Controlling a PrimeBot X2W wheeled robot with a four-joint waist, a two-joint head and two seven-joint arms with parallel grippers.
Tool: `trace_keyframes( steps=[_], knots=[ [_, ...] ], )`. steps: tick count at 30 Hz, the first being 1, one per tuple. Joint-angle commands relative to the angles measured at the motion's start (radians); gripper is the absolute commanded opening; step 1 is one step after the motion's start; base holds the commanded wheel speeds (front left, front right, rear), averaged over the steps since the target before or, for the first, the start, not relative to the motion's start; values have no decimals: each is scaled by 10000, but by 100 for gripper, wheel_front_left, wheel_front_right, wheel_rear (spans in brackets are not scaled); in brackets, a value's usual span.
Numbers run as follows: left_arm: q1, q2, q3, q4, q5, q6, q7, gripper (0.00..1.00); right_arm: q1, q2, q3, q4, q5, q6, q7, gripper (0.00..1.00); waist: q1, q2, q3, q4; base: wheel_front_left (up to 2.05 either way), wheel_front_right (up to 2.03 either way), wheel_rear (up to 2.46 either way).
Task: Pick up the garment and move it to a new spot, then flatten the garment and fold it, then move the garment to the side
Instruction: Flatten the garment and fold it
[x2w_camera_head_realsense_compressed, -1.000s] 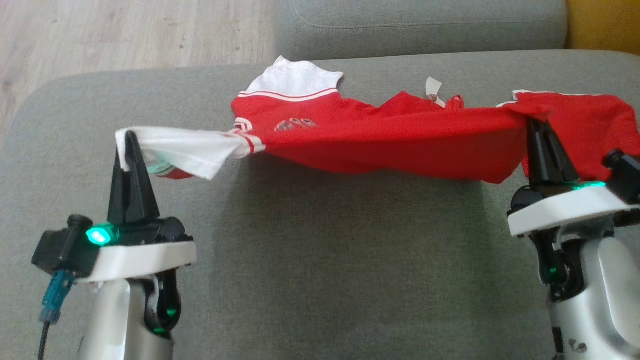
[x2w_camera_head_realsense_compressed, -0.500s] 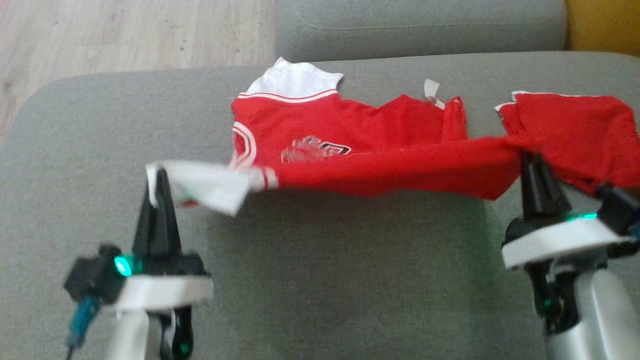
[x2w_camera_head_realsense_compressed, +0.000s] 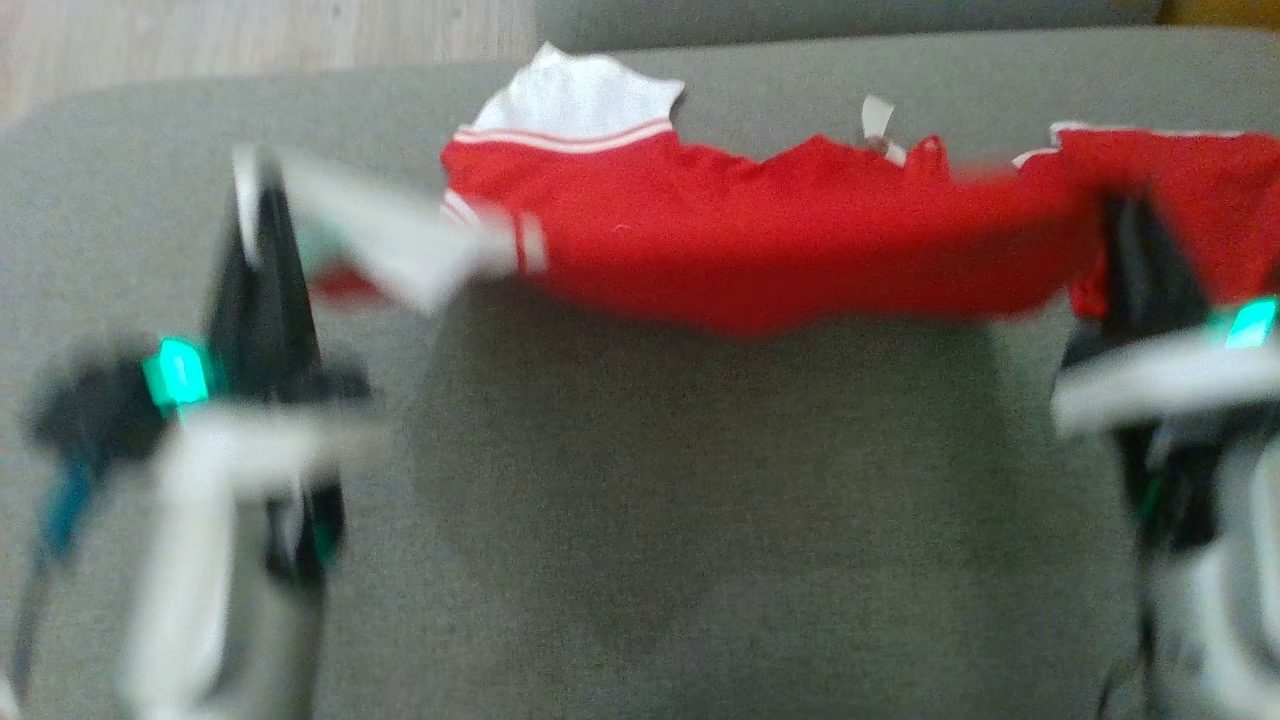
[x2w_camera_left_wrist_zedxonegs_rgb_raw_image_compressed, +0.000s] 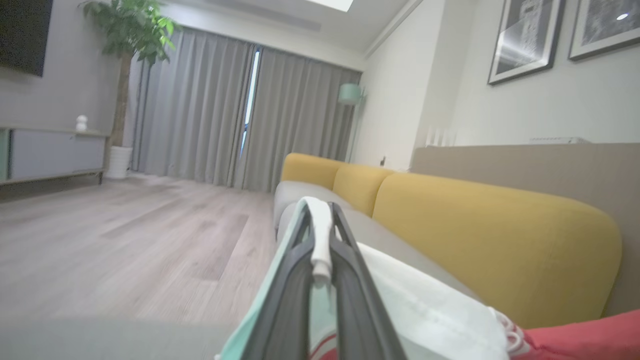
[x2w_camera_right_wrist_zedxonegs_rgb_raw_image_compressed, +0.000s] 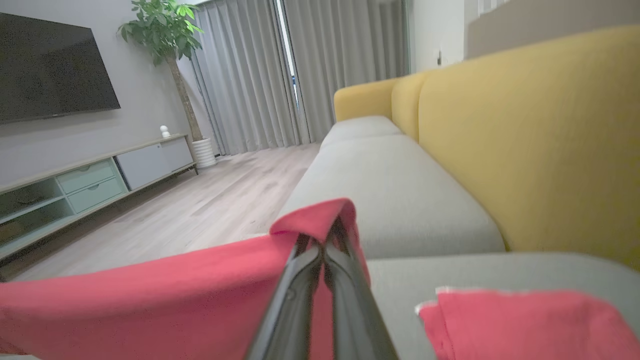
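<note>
At the left, the left gripper (x2w_camera_head_realsense_compressed: 252, 185) was clamped on the white sleeve (x2w_camera_head_realsense_compressed: 400, 240) of the red-and-white jersey (x2w_camera_head_realsense_compressed: 760, 240), with a fold of white cloth pinched between its dark fingers (x2w_camera_left_wrist_zedxonegs_rgb_raw_image_compressed: 287, 300). The jersey stretched across from there. Its near edge was held up over the grey sofa seat (x2w_camera_head_realsense_compressed: 640, 480), casting a shadow, while its far part lay on the cushion. At the right, the right gripper (x2w_camera_head_realsense_compressed: 1135, 215) was closed on the red edge, with cloth draped over its tips. The head view was blurred.
</note>
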Motion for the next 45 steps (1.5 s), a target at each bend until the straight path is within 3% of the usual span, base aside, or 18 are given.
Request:
trace_keyframes(
  steps=[1, 7, 11, 16, 21, 26, 33, 39, 45],
  knots=[
    [-1611, 364, 265, -308, -53, -93, 221, 0, -1443, -341, 187, -369, -142, -9, 300, 0, 0, 0, 643, 51, 0, 0, 0],
    [-7312, 1552, 174, 2125, -447, -194, 1788, 0, -6714, -817, 956, 1897, -256, -9, 1604, 0, 0, 0, 2527, -450, 0, 0, 0],
    [-10922, 2214, 83, 4425, -681, -218, 2301, 0, -10181, -676, 1348, 4354, -664, -9, 907, 0, 0, 0, 3610, -827, 0, 0, 0],
    [-14110, 2571, -61, 6827, -342, -223, 996, 0, -13096, -138, 811, 7161, -1357, -9, -1291, 0, 0, 0, 4069, -1043, 0, 0, 0],
    [-15747, 2371, -484, 8253, -249, -227, -330, 0, -14272, 98, 481, 9108, -1733, -9, -3015, 0, 0, 0, 4281, -1037, 0, 0, 0],
    [-15625, 2195, -1061, 8194, -711, -228, -625, 0, -14090, 160, 631, 10517, -1873, -9, -3345, 0, 0, 0, 4634, -850, 0, 0, 0],
    [-13441, 2320, -1401, 6908, -1168, -229, -633, 0, -13063, -222, 1014, 11793, -1990, -9, -3409, 0, 0, 0, 4692, -297, 0, 0, 0],
    [-10390, 2734, -2092, 6050, -1813, -229, -634, 0, -11677, -620, 2041, 12911, -1610, -9, -3149, 0, 0, 0, 3830, 164, 0, 0, 0],
    [-7351, 3457, -3076, 5490, -2372, -229, -635, 0, -10025, -956, 3339, 13185, -666, -9, -2271, 0, 0, 0, 2606, 443, 0, 0, 0]
  ],
)
